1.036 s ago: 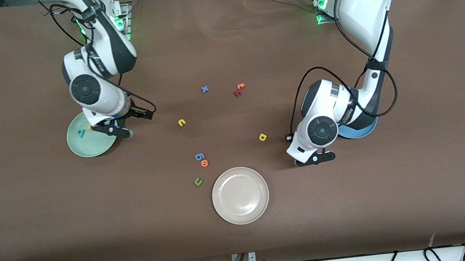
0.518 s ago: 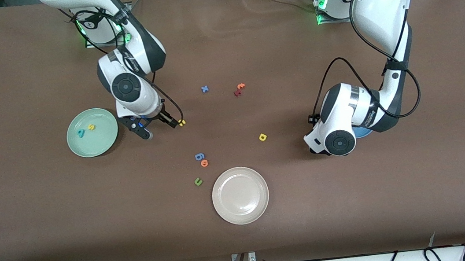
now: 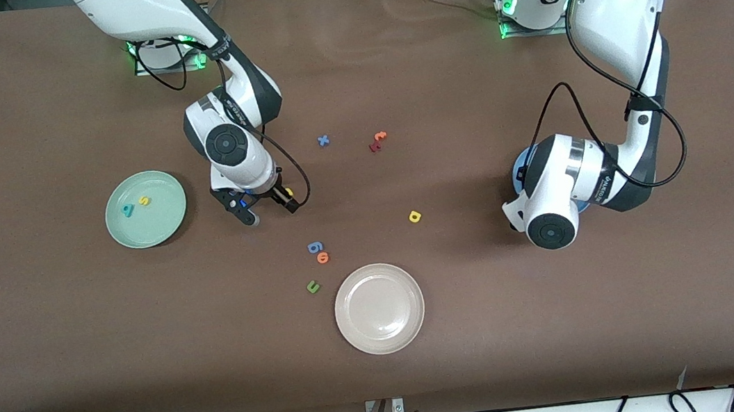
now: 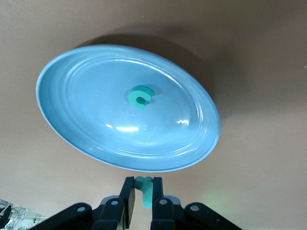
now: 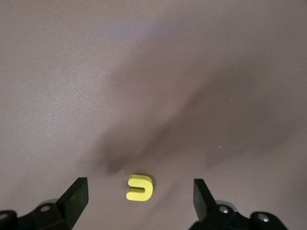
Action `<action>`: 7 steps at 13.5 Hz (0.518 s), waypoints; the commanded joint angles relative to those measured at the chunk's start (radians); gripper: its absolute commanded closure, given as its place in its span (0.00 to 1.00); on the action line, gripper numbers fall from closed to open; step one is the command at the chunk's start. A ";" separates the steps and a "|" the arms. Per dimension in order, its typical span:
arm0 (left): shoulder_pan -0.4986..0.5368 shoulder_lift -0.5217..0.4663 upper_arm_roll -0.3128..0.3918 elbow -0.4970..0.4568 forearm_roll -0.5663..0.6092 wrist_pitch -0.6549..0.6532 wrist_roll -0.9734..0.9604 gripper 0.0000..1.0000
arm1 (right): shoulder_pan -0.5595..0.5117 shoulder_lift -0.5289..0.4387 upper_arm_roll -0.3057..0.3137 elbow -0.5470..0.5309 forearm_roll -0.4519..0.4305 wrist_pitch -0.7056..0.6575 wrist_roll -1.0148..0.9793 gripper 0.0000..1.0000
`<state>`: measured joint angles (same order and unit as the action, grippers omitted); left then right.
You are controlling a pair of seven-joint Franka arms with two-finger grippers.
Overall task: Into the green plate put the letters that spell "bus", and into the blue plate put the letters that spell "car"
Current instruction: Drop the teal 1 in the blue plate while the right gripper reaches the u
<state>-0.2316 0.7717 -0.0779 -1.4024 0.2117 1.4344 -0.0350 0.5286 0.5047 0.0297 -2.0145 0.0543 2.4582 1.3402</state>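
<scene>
Two steps are running together. The right gripper (image 3: pixel 265 206) is hanging over the yellow u (image 5: pixel 139 187), with its fingers (image 5: pixel 75 196) spread wide and nothing between them. In the right wrist view the u is lying flat on the brown table (image 3: pixel 77 353), about midway between the two fingertips. It is a short way from the green plate (image 3: pixel 166 223), toward the middle of the table. As I judge it, this arm is preparing to pick the last letter of "bus": it needs to go straight down so the fingers pass on both sides of the u, then close gently on the small foam piece.

The green plate is already holding the teal b (image 3: pixel 127 209) and the yellow s (image 3: pixel 144 200), close beside each other.

The left gripper (image 4: pixel 143 191) is closed on a thin teal piece, which I take for the teal r (image 4: pixel 143 190). It is hovering just at the rim of the blue plate (image 4: pixel 72 129), where the teal c (image 4: pixel 140 97) is lying near the centre. The next move there, I think, is to come a little further over the plate and open.

The yellow a (image 3: pixel 415 215) is waiting on the table, between the green plate and the blue plate but closer to the blue one, not yet collected.
</scene>
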 commanded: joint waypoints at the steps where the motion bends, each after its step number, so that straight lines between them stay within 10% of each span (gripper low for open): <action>1: 0.006 -0.002 -0.005 -0.004 0.021 0.001 0.023 0.88 | 0.008 0.015 0.013 -0.015 0.015 0.044 0.031 0.05; 2: 0.006 0.000 -0.005 -0.003 0.021 0.004 0.024 0.78 | 0.008 0.024 0.015 -0.015 0.016 0.044 0.033 0.06; 4: 0.006 0.000 -0.007 -0.003 0.021 0.005 0.044 0.00 | 0.013 0.028 0.019 -0.018 0.028 0.061 0.056 0.07; 7: 0.005 0.000 -0.007 -0.003 0.021 0.005 0.046 0.00 | 0.013 0.026 0.022 -0.044 0.035 0.091 0.056 0.20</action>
<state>-0.2316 0.7746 -0.0781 -1.4036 0.2117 1.4357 -0.0129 0.5366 0.5353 0.0484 -2.0341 0.0739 2.5108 1.3787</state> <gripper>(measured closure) 0.511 0.079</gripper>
